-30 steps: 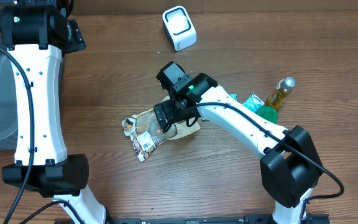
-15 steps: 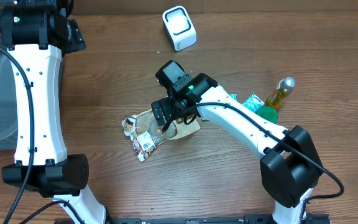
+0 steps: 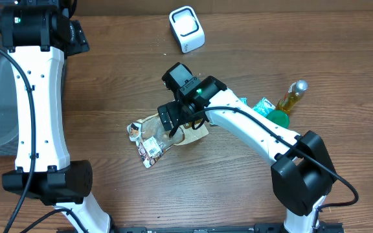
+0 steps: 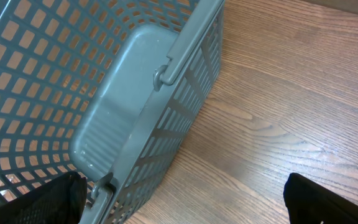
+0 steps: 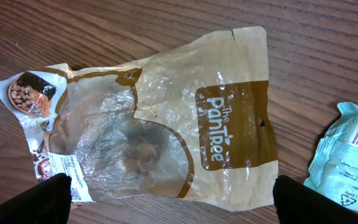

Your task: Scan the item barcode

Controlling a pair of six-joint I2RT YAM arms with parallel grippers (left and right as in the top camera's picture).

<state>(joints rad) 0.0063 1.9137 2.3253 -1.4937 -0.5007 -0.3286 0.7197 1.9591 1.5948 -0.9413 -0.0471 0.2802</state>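
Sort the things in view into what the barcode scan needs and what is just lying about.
Needed for the job: brown snack pouch; white scanner.
Just lying about: grey basket; teal packet; yellow bottle.

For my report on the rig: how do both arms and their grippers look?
Both the left arm and right arm have white shells, black rounded joints and black cables. The right wrist shows a green light. Gripper fingers are black.
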